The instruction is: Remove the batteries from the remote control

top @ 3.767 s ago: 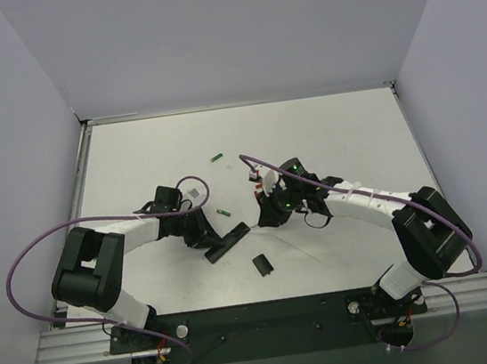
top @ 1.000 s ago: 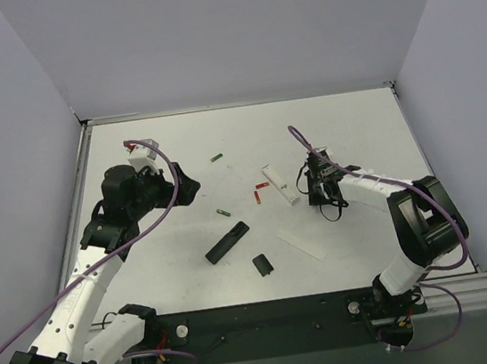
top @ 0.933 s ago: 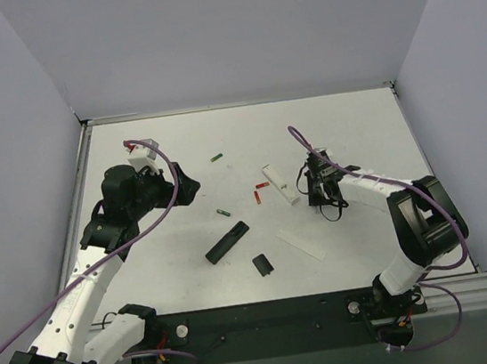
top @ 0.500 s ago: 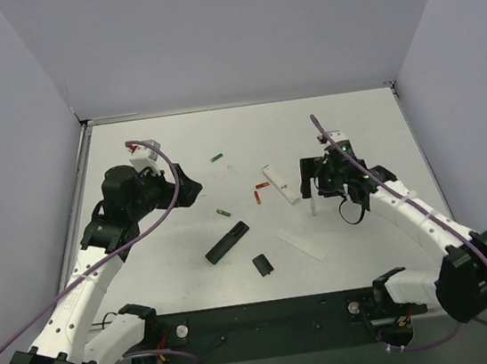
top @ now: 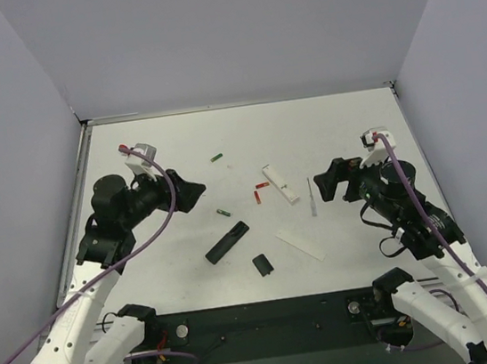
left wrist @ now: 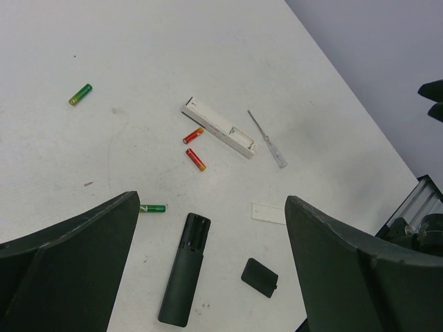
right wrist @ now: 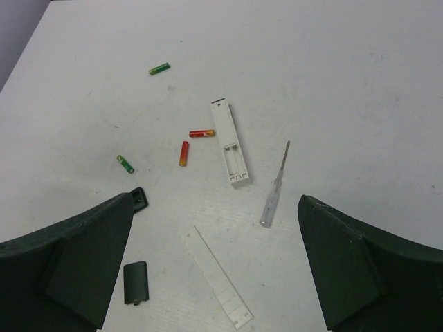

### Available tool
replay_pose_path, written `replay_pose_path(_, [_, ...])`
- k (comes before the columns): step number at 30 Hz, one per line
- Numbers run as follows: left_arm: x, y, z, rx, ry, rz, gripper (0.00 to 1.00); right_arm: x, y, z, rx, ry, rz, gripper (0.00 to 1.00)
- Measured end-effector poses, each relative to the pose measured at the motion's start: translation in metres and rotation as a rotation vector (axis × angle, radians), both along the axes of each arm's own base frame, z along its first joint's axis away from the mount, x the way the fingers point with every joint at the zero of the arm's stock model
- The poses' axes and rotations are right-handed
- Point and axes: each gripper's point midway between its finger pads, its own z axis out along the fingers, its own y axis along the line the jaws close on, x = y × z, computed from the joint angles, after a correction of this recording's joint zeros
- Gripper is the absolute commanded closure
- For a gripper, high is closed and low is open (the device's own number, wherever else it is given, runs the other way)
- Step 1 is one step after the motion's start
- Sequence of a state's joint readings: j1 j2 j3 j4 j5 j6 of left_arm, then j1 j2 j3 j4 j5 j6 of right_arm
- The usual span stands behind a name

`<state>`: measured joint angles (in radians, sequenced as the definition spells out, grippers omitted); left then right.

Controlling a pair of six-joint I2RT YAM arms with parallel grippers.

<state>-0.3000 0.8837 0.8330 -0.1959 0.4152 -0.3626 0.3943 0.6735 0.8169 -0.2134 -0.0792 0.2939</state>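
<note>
The left gripper, mid-left, and right gripper, mid-right, are hanging wide open, gripping nothing. The remote control is lying lower-centre between them, the batteries loose above it, untouched.

Left arm and right arm: white link shells, black joint housings, black bases. One purple cable trails along each — loosely looped. Wrist ends carry small white blocks with red tips. Fingers — broad, dark, matte wedges.
</note>
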Motion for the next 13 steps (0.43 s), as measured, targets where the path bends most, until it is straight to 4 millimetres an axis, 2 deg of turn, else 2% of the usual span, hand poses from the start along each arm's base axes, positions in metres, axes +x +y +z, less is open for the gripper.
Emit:
replay_pose_path(7, [-0.005, 0.001, 0.011, -0.016, -0.050, -0.003, 0.03, 0.000, 0.000, -0.038, -0.035, 0.088, -0.001, 0.00])
replay_pose_path(13, [-0.005, 0.004, 0.012, -0.015, -0.058, 0.011, 0.02, -0.002, 0.002, -0.037, -0.012, 0.079, 0.003, 0.00])
